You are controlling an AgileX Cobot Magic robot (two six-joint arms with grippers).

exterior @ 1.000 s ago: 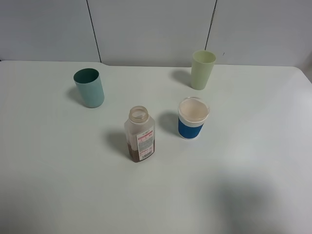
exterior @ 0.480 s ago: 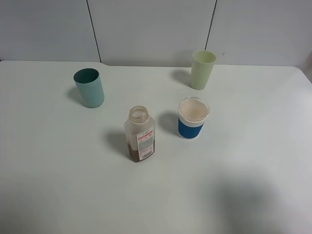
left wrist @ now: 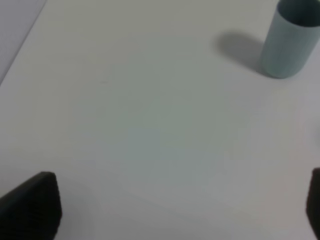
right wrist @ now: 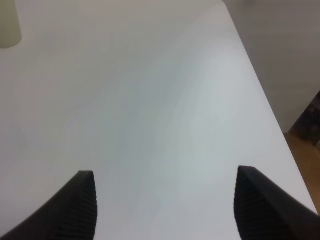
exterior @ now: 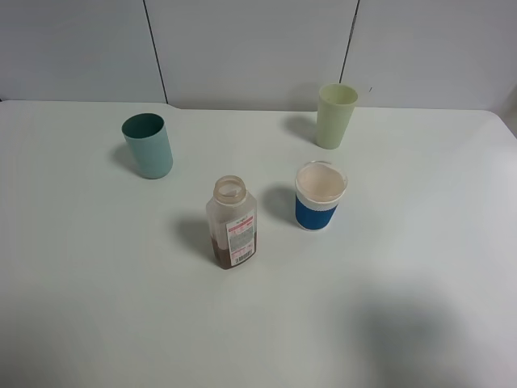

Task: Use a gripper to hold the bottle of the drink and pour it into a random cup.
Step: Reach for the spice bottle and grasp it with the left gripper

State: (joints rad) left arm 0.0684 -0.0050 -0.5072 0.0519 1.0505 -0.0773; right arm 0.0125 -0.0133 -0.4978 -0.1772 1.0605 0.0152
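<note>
Nothing has moved: upright bottle [exterior: 233, 225] stands left of desk [exterior: 81, 307] centre, likely nearer left gripper [left wrist: 172, 206]; both it and right gripper [right wrist: 170, 210] have fingers released.

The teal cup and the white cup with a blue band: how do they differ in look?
The teal cup is one plain colour; the white cup carries a blue band. The teal cup's inside is dark, the white cup's pale. Both stand upright on the table.

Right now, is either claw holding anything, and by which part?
Nothing. The left claw and right claw are both open; the bottle stands untouched.
</note>
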